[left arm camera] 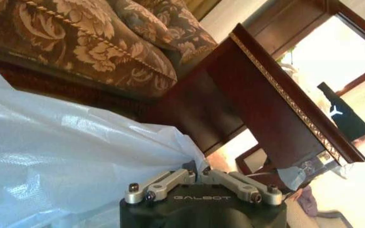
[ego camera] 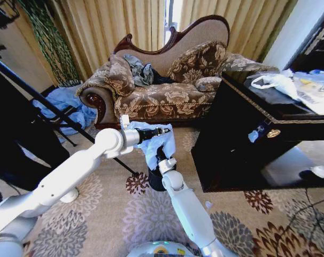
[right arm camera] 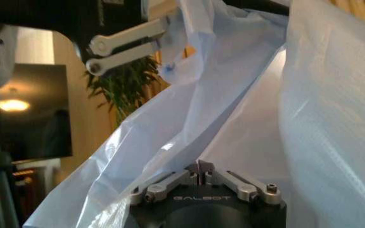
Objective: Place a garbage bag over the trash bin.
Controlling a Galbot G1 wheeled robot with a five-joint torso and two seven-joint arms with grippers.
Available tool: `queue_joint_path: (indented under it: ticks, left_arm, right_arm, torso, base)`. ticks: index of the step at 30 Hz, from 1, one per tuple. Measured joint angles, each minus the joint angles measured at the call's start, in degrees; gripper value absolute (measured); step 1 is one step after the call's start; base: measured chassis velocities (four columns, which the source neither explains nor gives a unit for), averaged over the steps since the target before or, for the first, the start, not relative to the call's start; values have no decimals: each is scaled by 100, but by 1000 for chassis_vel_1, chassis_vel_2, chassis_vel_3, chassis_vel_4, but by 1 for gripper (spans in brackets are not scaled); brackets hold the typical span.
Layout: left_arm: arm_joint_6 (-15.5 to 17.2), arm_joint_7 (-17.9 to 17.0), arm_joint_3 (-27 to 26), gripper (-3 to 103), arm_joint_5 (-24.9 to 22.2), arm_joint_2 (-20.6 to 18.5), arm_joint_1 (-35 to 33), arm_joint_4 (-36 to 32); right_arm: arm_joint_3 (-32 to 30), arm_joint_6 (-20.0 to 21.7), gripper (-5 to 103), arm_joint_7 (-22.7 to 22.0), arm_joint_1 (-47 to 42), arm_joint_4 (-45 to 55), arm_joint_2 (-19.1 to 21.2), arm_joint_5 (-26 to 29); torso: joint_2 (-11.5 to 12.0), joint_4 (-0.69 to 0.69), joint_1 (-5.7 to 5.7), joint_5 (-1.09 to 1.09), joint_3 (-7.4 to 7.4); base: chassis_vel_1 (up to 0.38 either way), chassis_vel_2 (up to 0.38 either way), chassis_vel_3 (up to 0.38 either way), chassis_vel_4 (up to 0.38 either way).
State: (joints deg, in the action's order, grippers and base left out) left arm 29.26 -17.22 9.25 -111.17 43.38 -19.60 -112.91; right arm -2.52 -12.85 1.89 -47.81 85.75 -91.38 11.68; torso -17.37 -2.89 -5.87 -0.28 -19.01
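The garbage bag (ego camera: 151,143), pale blue and crinkly, hangs in the air in front of the sofa. My left gripper (ego camera: 163,130) comes in from the left and is shut on the bag's upper edge. From below, my right gripper (ego camera: 161,156) points up and is shut on a lower fold. In the left wrist view the bag (left arm camera: 62,161) spreads out from the closed left gripper (left arm camera: 198,172). The right wrist view has the film (right arm camera: 246,118) pinched in the right gripper (right arm camera: 199,167), with the left gripper (right arm camera: 169,35) clamped on it farther off. The black trash bin (ego camera: 154,181) stands on the carpet under the bag, half hidden by my right arm.
A patterned sofa (ego camera: 167,91) stands behind. A dark wooden table (ego camera: 242,139) on the right carries a white plastic bag (ego camera: 277,83). A blue cloth heap (ego camera: 63,104) and a black tripod leg (ego camera: 55,110) are on the left. Floral carpet (ego camera: 98,214) lies around the bin.
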Motion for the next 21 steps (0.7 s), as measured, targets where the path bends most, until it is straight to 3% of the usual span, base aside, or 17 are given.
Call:
queue_joint_path:
  ticks: [8, 11, 21]
  left_arm:
    - [6, 27, 4, 0, 23, -21, -17, 48]
    - [1, 31, -10, 0, 25, 33, 59, 151]
    - [-29, 64, -90, 0, 50, 43, 150, 258]
  right_arm:
    - [-25, 580, 0, -299, -76, 129, 114, -270]
    - [98, 881, 0, -513, 42, 145, -38, -304]
    - [120, 1107, 0, -795, 455, -522, -73, -618]
  torso:
    - [0, -1, 0, 0, 0]
    - [0, 0, 0, 1, 0]
    - [0, -1, 0, 0, 0]
  base:
    - [0, 0, 0, 0]
    - [0, 0, 0, 0]
    - [0, 0, 0, 0]
